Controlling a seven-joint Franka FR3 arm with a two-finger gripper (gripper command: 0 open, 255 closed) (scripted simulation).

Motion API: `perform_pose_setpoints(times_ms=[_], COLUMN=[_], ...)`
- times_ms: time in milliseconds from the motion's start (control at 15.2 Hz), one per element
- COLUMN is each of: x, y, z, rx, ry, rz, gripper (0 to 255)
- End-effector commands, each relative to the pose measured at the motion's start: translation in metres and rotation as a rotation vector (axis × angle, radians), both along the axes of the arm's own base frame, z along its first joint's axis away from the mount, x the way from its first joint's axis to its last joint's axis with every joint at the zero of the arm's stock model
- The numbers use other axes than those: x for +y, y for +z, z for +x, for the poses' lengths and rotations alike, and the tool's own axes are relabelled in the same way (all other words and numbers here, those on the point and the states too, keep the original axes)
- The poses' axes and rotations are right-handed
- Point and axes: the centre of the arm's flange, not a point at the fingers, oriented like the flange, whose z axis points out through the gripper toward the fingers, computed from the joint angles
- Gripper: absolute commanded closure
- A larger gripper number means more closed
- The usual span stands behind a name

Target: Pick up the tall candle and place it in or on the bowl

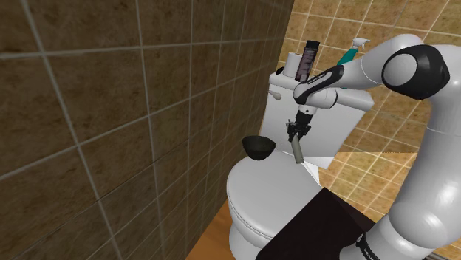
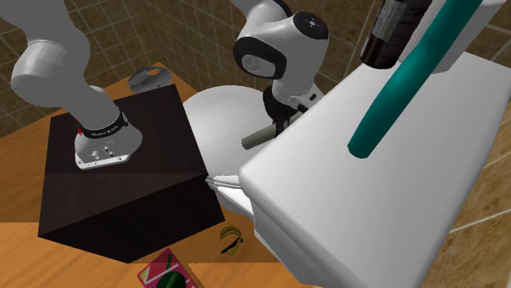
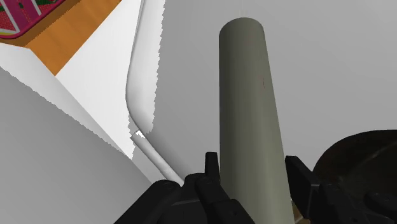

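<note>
The candle (image 1: 298,150) is a tall, plain cylinder of dull grey-green with a smooth, unmarked side and no wick that I can make out. It hangs in the pincer (image 1: 296,135), over the back of the white toilet lid (image 1: 258,196) and just in front of the tank (image 1: 277,111). The pincer is closed part-way on it: in the wrist view the two black fingers (image 3: 210,168) clasp the candle (image 3: 251,114) from either side near one end, so most of its length juts out beyond them. That grip looks sensible to me, since it leaves the free end clear to go into the bowl first. I cannot tell whether that free end is off the lid or brushing it. The black bowl (image 1: 258,148) sits near the candle, to its left in the shoulder view, by the front of the tank. In the wrist view its dark rim (image 3: 362,159) lies just beside one finger, so I judge only a small sideways carry is needed. On top of the tank stand a dark bottle (image 2: 393,29) and a teal bottle (image 2: 409,82), well above the action. The arm reaches from its dark box (image 2: 123,188), set tight against the toilet.
</note>
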Motion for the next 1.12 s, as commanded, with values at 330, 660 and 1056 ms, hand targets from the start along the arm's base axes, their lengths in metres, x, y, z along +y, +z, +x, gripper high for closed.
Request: perform_pose_setpoints(times_ms=[330,660,1056], x=[0.001,0.001,0.065], y=[0.038,0.061,0.059], z=[0.000,0.000,0.046], rx=[0.000,0.000,0.000], ry=[0.000,0.000,0.000], rz=[0.000,0.000,0.000], gripper=[255,255,255])
